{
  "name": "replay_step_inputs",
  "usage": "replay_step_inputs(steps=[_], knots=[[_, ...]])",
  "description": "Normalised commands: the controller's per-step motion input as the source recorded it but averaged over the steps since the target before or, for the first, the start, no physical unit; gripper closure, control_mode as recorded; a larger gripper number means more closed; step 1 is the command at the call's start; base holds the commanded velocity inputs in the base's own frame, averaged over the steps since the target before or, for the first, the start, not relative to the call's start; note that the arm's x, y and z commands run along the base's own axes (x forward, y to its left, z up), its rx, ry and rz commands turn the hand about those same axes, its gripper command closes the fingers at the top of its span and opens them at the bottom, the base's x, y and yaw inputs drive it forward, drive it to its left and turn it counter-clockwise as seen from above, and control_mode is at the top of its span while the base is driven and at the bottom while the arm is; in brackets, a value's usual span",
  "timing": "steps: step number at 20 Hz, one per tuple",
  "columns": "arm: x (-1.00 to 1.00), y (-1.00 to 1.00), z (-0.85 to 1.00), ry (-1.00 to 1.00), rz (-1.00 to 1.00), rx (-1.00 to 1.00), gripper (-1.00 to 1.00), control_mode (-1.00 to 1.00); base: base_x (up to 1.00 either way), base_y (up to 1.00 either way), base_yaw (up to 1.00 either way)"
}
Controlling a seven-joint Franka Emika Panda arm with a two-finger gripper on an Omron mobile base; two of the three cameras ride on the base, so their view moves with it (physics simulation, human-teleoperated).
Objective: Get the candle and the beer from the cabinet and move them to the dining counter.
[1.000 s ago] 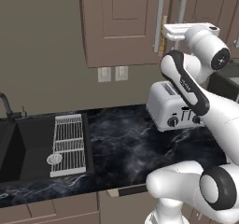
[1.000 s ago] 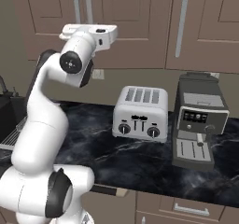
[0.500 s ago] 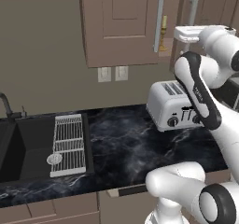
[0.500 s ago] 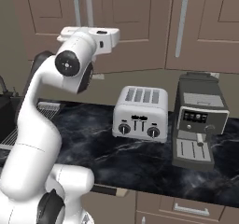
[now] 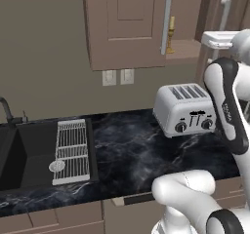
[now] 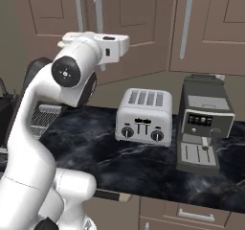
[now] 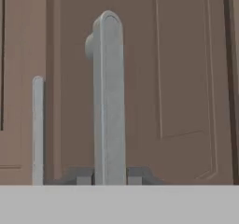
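The gripper [image 7: 109, 180] pinches a silver handle [image 7: 108, 97] of the cabinet [image 5: 128, 28], one tip on each side. The right door [image 5: 215, 21] stands ajar, and the candle [image 5: 170, 34] stands on the shelf inside, at 12 o'clock from the toaster [image 5: 184, 109] on the counter [image 5: 132, 155].

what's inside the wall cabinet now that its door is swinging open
In the left base view, the cabinet shows a gap, and the candle stands on its shelf. The half-open door and the arm cover the rest, so no beer is visible.
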Motion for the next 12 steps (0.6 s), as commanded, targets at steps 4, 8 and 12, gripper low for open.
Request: replay_step_inputs(steps=[4, 8, 12], knots=[[-0.75, -0.66, 0.00, 0.04, 0.00, 0.00, 1.00, -1.00, 0.00, 0.00, 0.00], [-0.61, -0.65, 0.00, 0.01, 0.00, 0.00, 1.00, -1.00, 0.00, 0.00, 0.00], [-0.43, -0.56, 0.00, 0.00, 0.00, 0.00, 1.00, -1.00, 0.00, 0.00, 0.00]])
